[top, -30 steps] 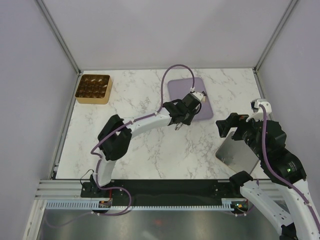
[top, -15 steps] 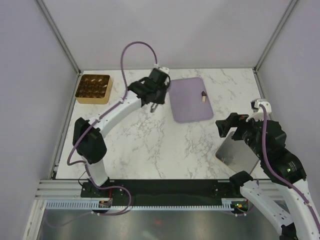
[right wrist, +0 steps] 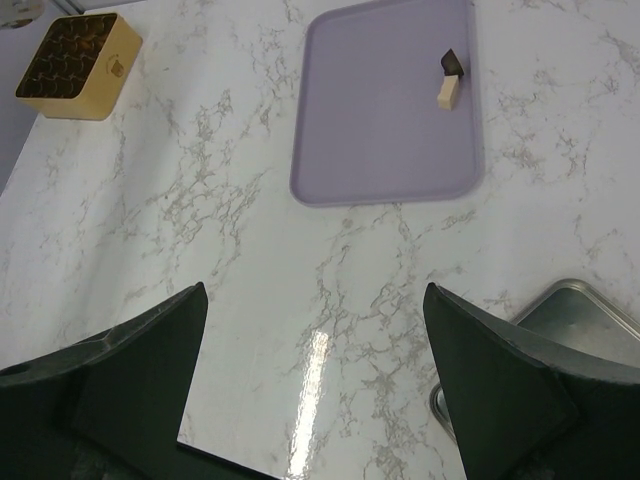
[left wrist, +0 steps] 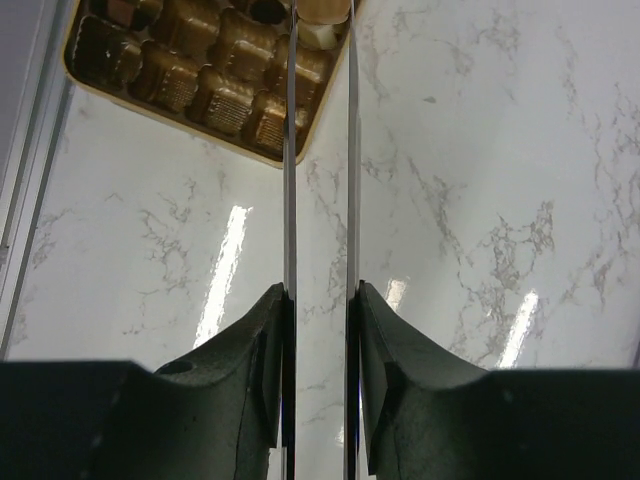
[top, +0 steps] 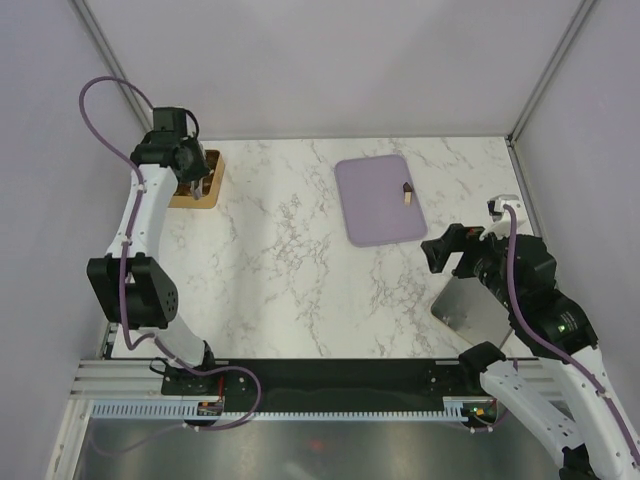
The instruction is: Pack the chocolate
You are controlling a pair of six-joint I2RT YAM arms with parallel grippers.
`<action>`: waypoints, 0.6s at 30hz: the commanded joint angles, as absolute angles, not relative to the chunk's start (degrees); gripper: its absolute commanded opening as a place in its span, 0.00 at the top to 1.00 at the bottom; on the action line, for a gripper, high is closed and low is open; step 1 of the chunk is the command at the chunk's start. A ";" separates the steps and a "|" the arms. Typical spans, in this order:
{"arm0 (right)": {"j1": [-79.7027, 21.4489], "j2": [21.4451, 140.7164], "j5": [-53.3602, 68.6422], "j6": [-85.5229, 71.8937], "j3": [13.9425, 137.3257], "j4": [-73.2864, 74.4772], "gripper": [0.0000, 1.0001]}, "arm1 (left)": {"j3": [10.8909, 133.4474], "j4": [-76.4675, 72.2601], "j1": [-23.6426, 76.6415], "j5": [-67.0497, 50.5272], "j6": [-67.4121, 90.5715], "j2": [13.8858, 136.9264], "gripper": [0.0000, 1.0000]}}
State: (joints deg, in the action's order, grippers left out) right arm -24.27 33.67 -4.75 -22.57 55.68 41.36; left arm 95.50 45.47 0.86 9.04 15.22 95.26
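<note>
A white marble-patterned table (top: pixel 290 280) fills the overhead view, enclosed by pale walls. A flat lilac tray (right wrist: pixel 370 120) with rounded corners is seen right of centre toward the top. A bare metal tray (top: pixel 480 310) lies at the lower right, partly covered by the right arm. A square golden-brown box (right wrist: pixel 110 75) with small compartments is set in the upper left corner. The left claw (top: pixel 198 184) is held over the near right corner of that box. Its two thin blades are drawn close together with only a narrow slit between them. Their tips are cut off by the top edge of the wrist view, so whether a piece is pinched there cannot be told. The right claw (right wrist: pixel 312 300) is spread wide and released, with nothing held, at the right of the frame below the lilac tray. The chocolate (right wrist: pixel 447 90) is seen near the lilac tray's upper right corner: two tiny pieces, a stubby cream-white one and a dark brown one (right wrist: pixel 452 63) touching its far end.
</note>
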 commanded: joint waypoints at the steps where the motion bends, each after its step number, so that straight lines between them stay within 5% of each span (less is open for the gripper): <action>1: -24.43 34.36 -3.96 -22.94 55.02 37.71 0.02 | 97.12 45.97 -3.85 5.10 15.38 97.81 0.64; 18: -24.35 36.83 -4.83 -22.41 52.91 35.51 0.02 | 102.30 45.00 -9.14 11.51 14.86 107.40 0.64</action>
State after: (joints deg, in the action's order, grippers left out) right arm -24.27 36.45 -4.56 -22.68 52.90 38.15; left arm 99.35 46.30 -8.54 8.86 15.25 106.69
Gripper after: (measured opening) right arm 0.979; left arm 0.383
